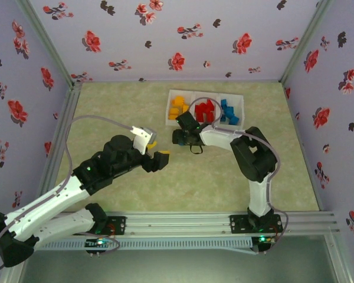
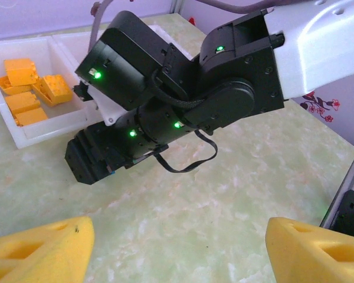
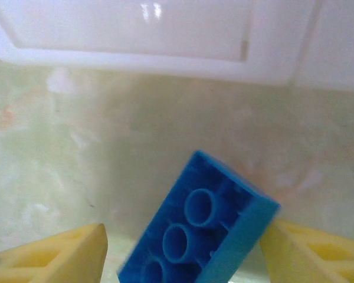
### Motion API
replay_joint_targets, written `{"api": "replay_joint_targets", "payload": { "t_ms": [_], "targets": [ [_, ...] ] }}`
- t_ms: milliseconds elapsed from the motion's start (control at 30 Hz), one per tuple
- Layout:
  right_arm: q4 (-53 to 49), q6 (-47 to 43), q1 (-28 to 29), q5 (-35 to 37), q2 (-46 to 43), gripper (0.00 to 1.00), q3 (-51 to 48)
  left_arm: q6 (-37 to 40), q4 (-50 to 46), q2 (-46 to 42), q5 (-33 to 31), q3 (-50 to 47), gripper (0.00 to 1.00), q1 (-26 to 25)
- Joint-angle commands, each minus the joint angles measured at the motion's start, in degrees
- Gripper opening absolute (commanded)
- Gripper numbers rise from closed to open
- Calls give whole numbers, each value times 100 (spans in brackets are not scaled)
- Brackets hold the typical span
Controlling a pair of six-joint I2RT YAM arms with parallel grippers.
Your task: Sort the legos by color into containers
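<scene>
Underneath everything, the pale marbled table (image 1: 283,177), walled round with flowered panels (image 1: 165,35). Across it from the near rail, the right arm (image 1: 251,156), stretched toward the far side so as to work right at the tray. Beside it, the left arm (image 1: 76,183), angled inward and stopping well short, probably parked there to leave room.

At the far centre, the white tray (image 1: 206,92) of three compartments: orange-yellow bricks (image 2: 32,88) in the left one, red bricks (image 1: 205,110) in the middle, blue bricks (image 1: 229,112) in the right. Nearly sorted through, judging by the bare tabletop.

Just before the tray's near wall, the right gripper (image 3: 183,236), yellow fingers (image 3: 53,253) on either side of one blue brick (image 3: 194,230), tilted, hollow underside toward the wrist camera. Touching the right finger, with a thin gap beside the left, so hard to say whether clamped or merely straddled. Placed in front of the orange-yellow end, hence a sideways carry to the blue compartment yet to make.

Then the left gripper (image 2: 180,236), spread wide with nothing between its fingers, facing the right wrist from nearby.

In the way: little beyond the tray wall to clear, the red pile to pass, and a black cable loop (image 2: 189,159) dangling under the right wrist, near the tabletop.
</scene>
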Motion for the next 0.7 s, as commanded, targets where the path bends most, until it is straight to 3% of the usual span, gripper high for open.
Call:
{"api": "replay_joint_targets", "payload": {
  "t_ms": [0, 367, 533, 667],
  "targets": [
    [-181, -233, 42, -34, 181, 69, 272, 148, -95, -65, 61, 2, 77, -46],
    [-559, -434, 42, 140, 362, 57, 456, 158, -142, -75, 45, -7, 77, -56],
    [-662, -506, 42, 242, 323, 42, 375, 166, -156, -86, 45, -24, 77, -46],
    [-709, -585, 34, 315, 154, 36, 286, 174, -145, -73, 43, -16, 77, -51]
  ]
}}
